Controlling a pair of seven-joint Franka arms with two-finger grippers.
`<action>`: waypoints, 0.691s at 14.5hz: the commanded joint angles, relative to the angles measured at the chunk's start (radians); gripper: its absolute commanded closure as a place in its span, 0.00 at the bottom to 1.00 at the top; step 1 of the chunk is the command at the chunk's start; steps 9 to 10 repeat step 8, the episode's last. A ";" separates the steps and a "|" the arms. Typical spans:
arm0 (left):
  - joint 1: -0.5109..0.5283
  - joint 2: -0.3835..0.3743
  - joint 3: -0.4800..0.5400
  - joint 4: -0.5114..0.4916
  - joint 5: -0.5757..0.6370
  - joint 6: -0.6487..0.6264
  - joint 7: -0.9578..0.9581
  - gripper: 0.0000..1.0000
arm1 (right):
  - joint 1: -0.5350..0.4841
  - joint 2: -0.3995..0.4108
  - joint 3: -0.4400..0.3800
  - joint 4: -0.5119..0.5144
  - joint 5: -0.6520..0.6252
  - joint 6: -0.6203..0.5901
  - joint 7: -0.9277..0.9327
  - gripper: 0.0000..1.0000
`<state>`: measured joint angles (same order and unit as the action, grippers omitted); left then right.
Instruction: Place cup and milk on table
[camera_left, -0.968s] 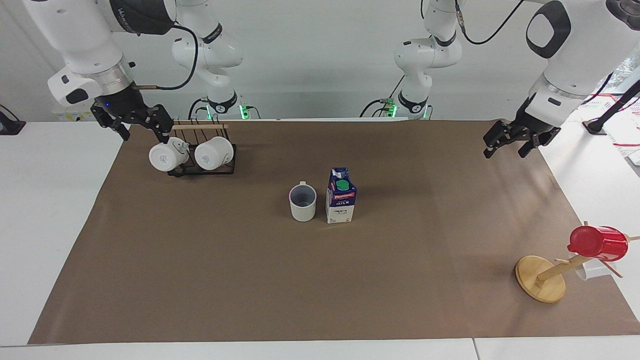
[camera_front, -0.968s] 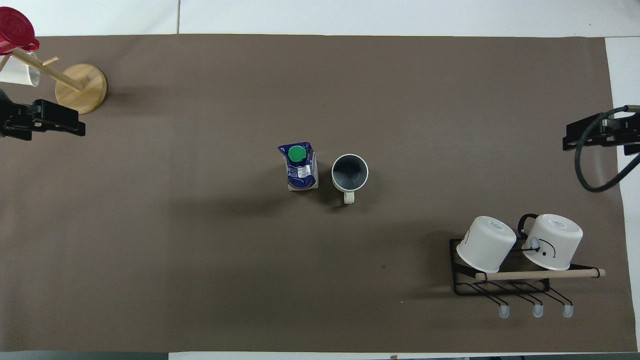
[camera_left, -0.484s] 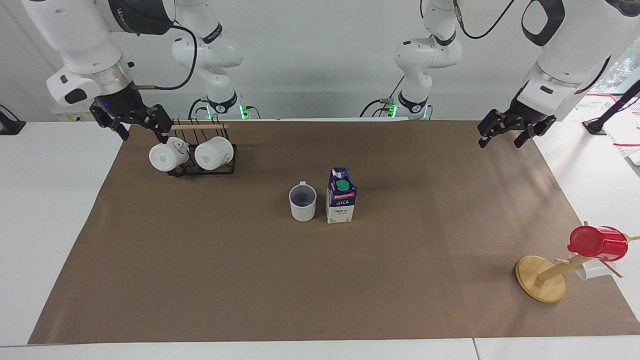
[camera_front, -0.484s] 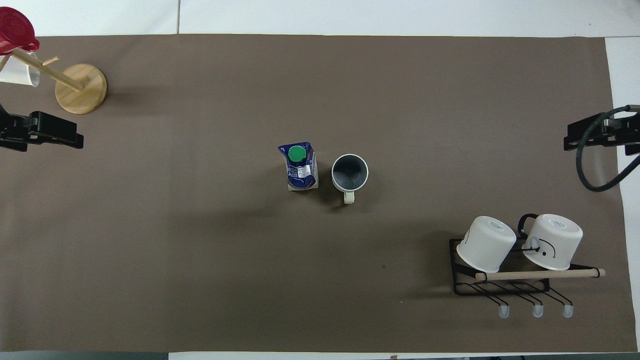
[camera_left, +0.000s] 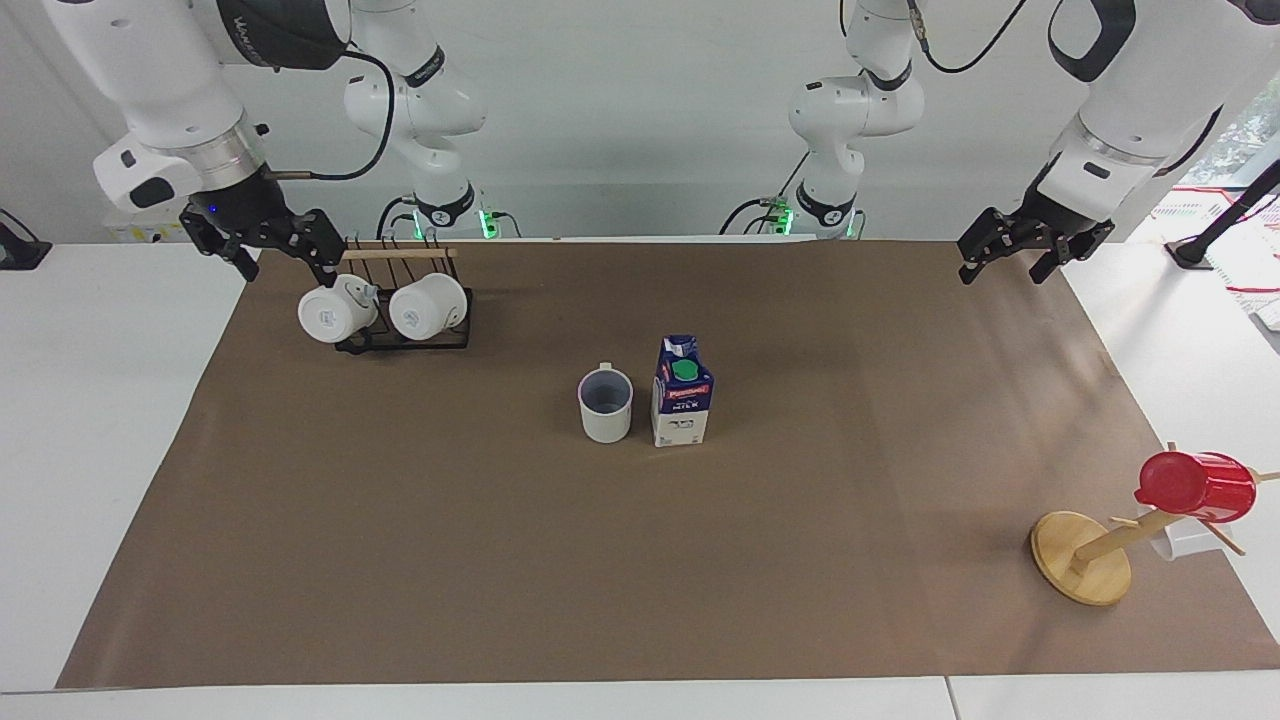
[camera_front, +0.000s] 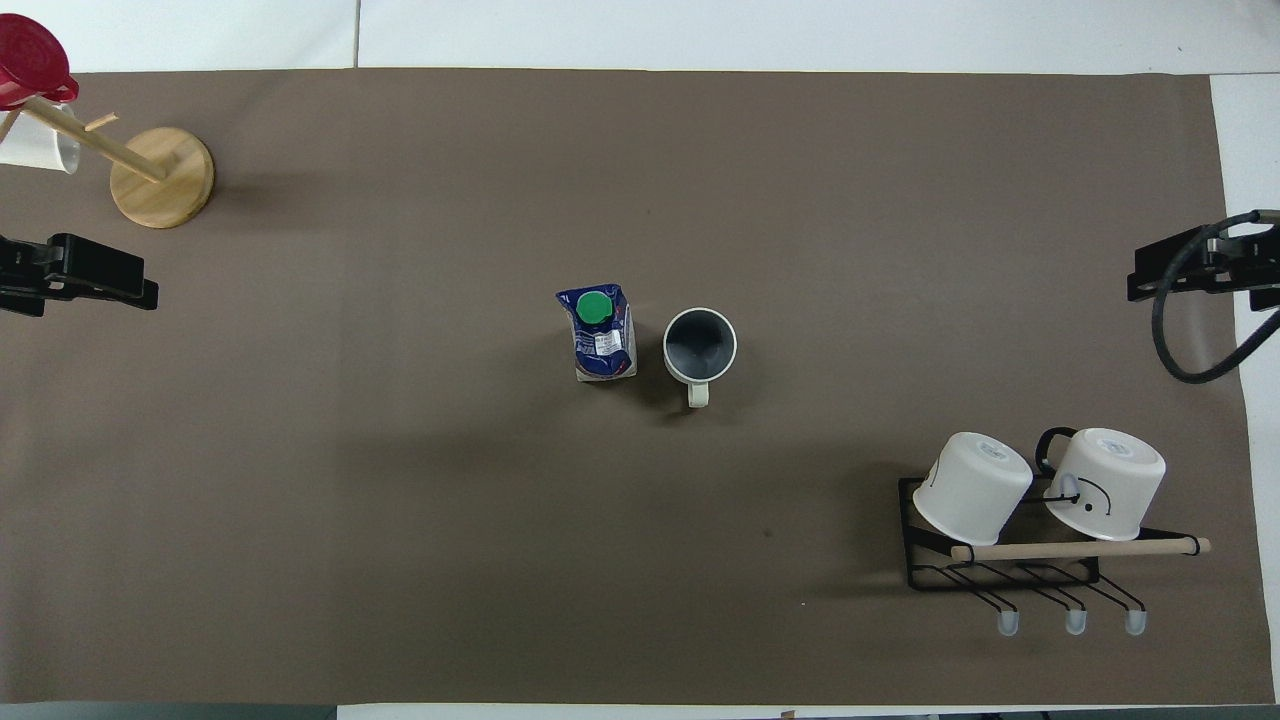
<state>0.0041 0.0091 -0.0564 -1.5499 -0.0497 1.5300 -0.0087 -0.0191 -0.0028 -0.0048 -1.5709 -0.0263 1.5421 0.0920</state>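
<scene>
Brown paper covers the table (camera_left: 420, 600) from end to end, and I take the milk (camera_left: 682, 392) as my landmark: it stands upright at the middle of the sheet, green cap up, gable ridge on top. From my remote seat I read both arms as pulled back and raised off the work. My left gripper (camera_left: 1022, 250) hangs over the paper's corner at the left arm's end, well apart from the milk, fingers spread and holding nothing. My right gripper (camera_left: 270, 245) hovers at the right arm's end, also well apart from the milk and just beside the black wire rack (camera_left: 405, 335) where two white mugs (camera_left: 385, 308), one with a black handle and black markings, rest tipped on their sides; its fingers are likewise spread and empty. The wooden mug tree (camera_left: 1085, 555) with the red cup (camera_left: 1195, 487) stands at the left arm's end of the table, farther from the robots than the milk. The cup (camera_left: 606, 404) stands upright just beside the milk on the right arm's side, the two close but with a sliver of paper showing between them in the overhead view, its small handle (camera_front: 697, 393) turned toward the robots. Neither gripper is clearly nearer to the pair. I judge the task done, with both things set on the table, so I would keep both arms waiting clear.
</scene>
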 joint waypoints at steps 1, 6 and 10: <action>-0.006 -0.023 0.006 -0.015 0.036 -0.017 0.007 0.00 | -0.009 -0.002 0.005 0.000 0.005 -0.005 -0.026 0.00; -0.013 -0.023 0.006 -0.022 0.036 -0.011 0.006 0.00 | -0.004 0.000 0.005 0.000 0.002 0.021 -0.055 0.00; -0.016 -0.024 0.006 -0.022 0.036 -0.014 -0.001 0.00 | -0.004 0.000 0.005 0.000 0.002 0.021 -0.055 0.00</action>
